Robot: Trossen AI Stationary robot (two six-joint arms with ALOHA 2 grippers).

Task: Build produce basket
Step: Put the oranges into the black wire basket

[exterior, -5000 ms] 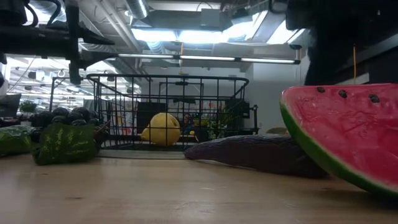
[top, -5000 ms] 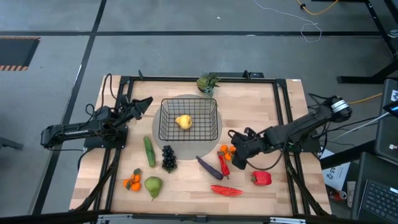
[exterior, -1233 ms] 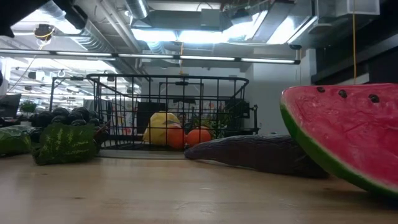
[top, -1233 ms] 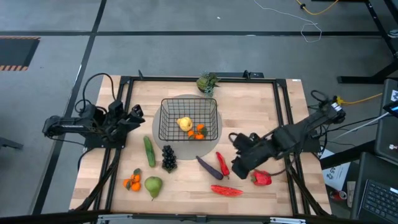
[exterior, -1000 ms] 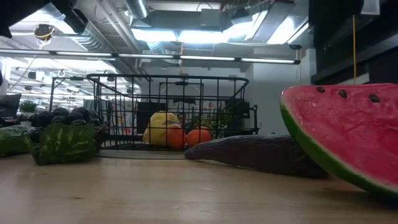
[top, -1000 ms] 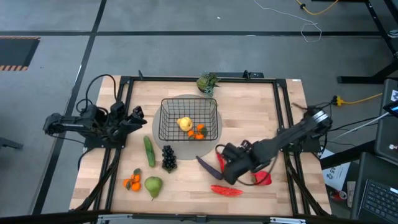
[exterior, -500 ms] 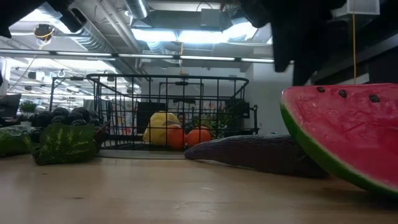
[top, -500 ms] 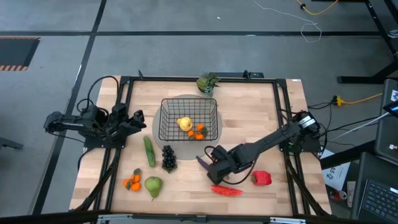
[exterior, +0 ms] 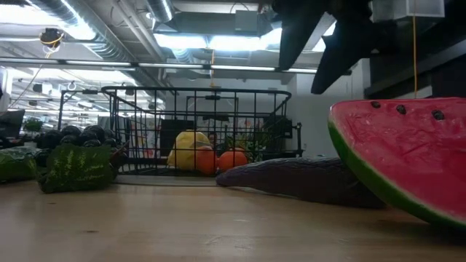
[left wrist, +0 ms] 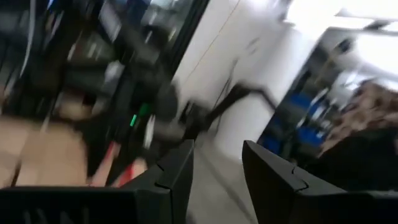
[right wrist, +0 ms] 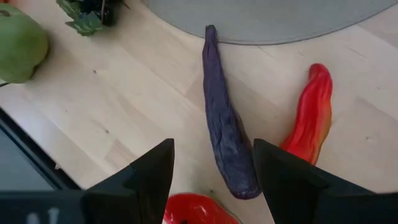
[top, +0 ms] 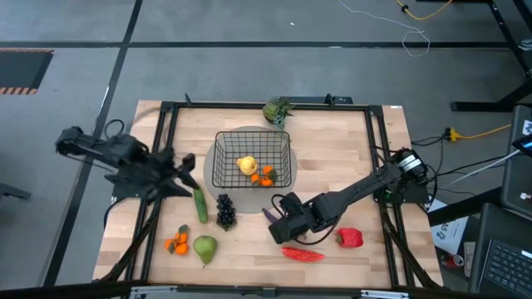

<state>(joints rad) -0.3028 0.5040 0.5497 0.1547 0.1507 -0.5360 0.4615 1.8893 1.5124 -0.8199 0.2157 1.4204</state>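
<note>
The black wire basket (top: 253,159) stands on a grey round mat (top: 218,184) and holds a yellow pear (top: 244,164) and an orange cluster (top: 265,175). My right gripper (top: 276,219) is open above the purple eggplant (right wrist: 225,140), which lies flat on the table. One finger stands on each side of the eggplant, clear of it. A red chili (right wrist: 309,121) lies beside the eggplant. My left gripper (top: 186,168) is open and empty, left of the basket and just beyond the green cucumber (top: 199,202). Dark grapes (top: 225,210) lie near the cucumber.
An orange cluster (top: 176,242) and a green pear (top: 204,247) lie at the near left. A watermelon slice (top: 302,253) and a red pepper (top: 350,238) lie at the near right. A leafy bunch (top: 278,109) sits at the far edge.
My right gripper has moved toward the table's left, from beside the red chili to over the eggplant, and stays open. My left arm has swung out, and its gripper has moved toward the near edge and the cucumber.
</note>
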